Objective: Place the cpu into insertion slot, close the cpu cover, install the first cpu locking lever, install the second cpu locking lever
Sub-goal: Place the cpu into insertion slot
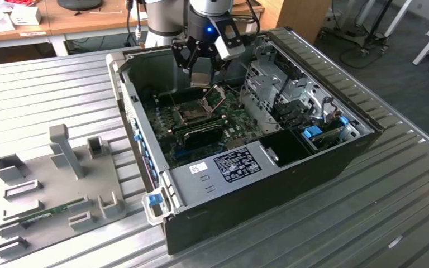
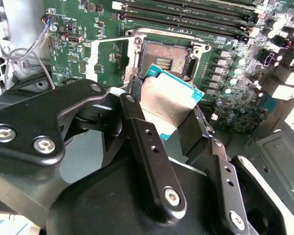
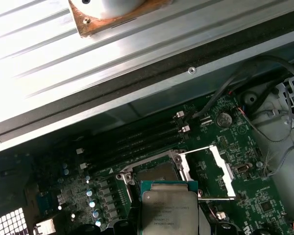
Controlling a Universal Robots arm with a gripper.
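While the claw (image 2: pixel 164 112) clamps the cpu (image 2: pixel 171 98) by two opposite edges, the chip hangs above the insertion slot (image 2: pixel 169 61), directly beneath the claw, not yet seated. Danger: any skew on the way down could catch a corner on the socket rim. Thin square chip, dull silver face, teal border.

Ribbed metal table (image 1: pixel 393 184), brightly lit. Wooden desk (image 1: pixel 87 22) set far off, at the exterior view's left. Grey floor (image 1: pixel 379 50) seen at the exterior view's far right.
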